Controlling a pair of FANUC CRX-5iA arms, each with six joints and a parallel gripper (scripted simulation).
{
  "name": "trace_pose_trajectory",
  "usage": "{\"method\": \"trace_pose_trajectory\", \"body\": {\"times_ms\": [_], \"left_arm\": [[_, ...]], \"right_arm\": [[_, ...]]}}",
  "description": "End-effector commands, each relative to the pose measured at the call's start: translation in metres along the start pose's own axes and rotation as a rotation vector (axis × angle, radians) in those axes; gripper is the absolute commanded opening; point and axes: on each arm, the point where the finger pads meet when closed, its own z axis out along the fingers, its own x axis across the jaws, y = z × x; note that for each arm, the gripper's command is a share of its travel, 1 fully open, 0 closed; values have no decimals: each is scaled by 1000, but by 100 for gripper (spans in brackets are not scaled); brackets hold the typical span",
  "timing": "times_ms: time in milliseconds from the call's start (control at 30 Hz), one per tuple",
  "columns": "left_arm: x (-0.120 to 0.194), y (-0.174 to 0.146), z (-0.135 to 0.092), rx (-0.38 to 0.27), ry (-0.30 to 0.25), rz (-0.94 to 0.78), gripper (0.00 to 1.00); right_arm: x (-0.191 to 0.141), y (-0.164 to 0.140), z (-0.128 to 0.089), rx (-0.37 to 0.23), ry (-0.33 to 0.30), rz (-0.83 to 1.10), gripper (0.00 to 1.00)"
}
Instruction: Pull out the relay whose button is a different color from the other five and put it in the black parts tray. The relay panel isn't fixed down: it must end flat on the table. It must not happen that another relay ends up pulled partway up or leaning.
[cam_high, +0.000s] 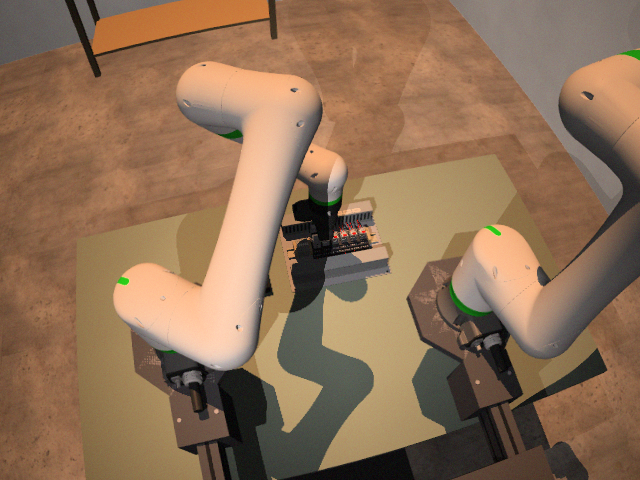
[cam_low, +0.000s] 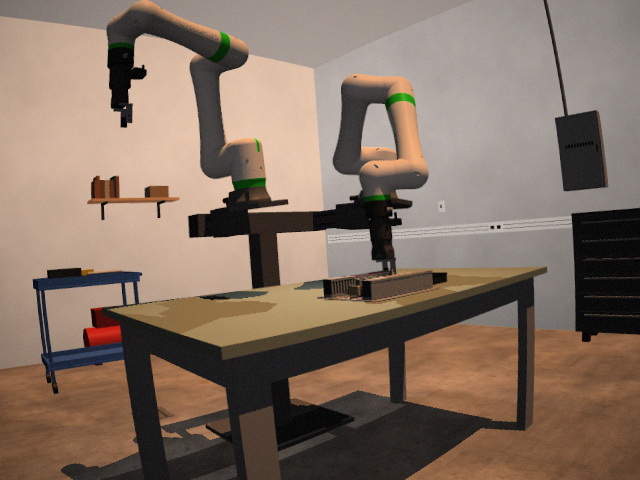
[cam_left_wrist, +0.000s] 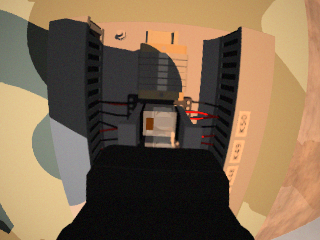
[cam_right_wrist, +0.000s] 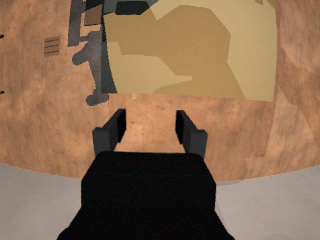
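Note:
My left gripper (cam_high: 323, 242) (cam_low: 388, 269) (cam_left_wrist: 159, 115) is shut on a clear-bodied relay with an orange-brown button (cam_left_wrist: 149, 124), one finger on each side. How far the relay sits out of its socket cannot be told. Several red-button relays (cam_high: 353, 233) stand beside it in the panel (cam_high: 361, 267) (cam_low: 403, 286) (cam_left_wrist: 261, 75); none looks leaning, but detail is small. The panel appears flat on the table. The black parts tray (cam_low: 439, 277) is mostly hidden beyond the panel. My right gripper (cam_low: 126, 120) (cam_right_wrist: 150, 119) is open and empty, high up away from the panel.
Slotted wire ducts (cam_left_wrist: 93, 85) (cam_left_wrist: 229, 75) rise on both sides of the relay row, with thin wires running to them. A ribbed terminal block (cam_left_wrist: 161, 67) stands at the row's end. The left arm (cam_high: 248, 206) covers part of the table (cam_high: 413, 206) in the top view.

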Motion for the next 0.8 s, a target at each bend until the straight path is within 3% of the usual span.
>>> {"method": "trace_pose_trajectory", "body": {"times_ms": [0,767], "left_arm": [[1,1,-1,-2,-23,0,0],[1,1,-2,-2,-34,0,0]], "right_arm": [[0,0,-1,-2,0,0,100],[0,0,-1,-2,0,0,100]]}}
